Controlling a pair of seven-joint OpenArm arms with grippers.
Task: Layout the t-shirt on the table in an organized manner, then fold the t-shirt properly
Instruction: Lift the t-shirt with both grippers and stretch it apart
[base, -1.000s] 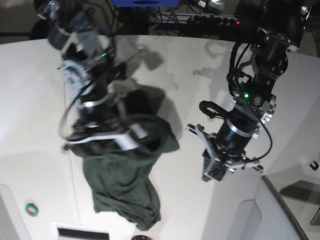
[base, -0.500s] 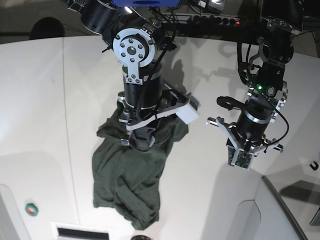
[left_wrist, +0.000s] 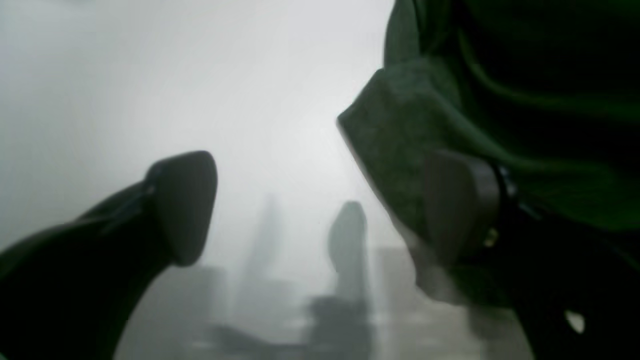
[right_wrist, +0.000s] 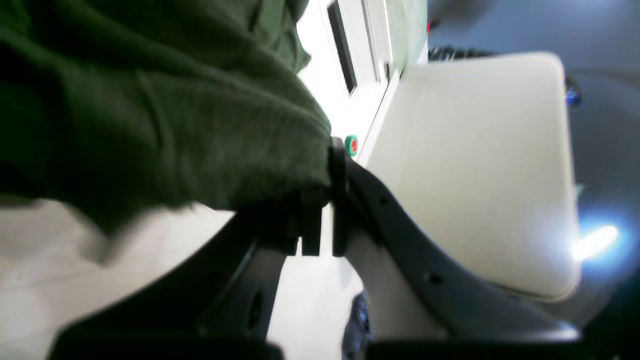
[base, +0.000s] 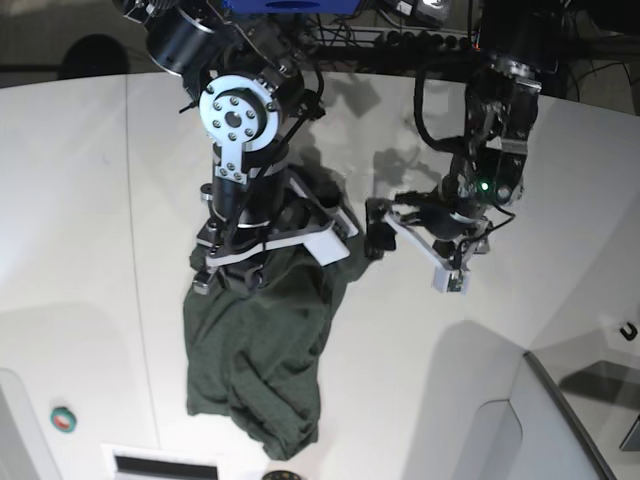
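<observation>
The dark green short-sleeved t-shirt of thin soft fabric (base: 255, 360) lies bunched and creased on the smooth white table (base: 80, 200), running from the centre of the base frame down to its lower edge, with its upper end raised off the surface. The right hand (right_wrist: 320, 200), at centre-left of the base view, is clamped together on a fold of that upper end; its wrist view shows the cloth pinched between the closed pads. The left hand (left_wrist: 320, 210), just right of the garment in the base view, stands with its jaws wide apart; in its wrist view one fingertip (left_wrist: 460, 200) sits against or just in front of a cloth edge, though blur prevents confirming contact. In my judgement the spreading step is under way and the shirt is far from flat. Risks: the open hand may close on several layers or miss the edge, leaving the fabric twisted; a pull by one hand alone could drag the heap rather than open it.
</observation>
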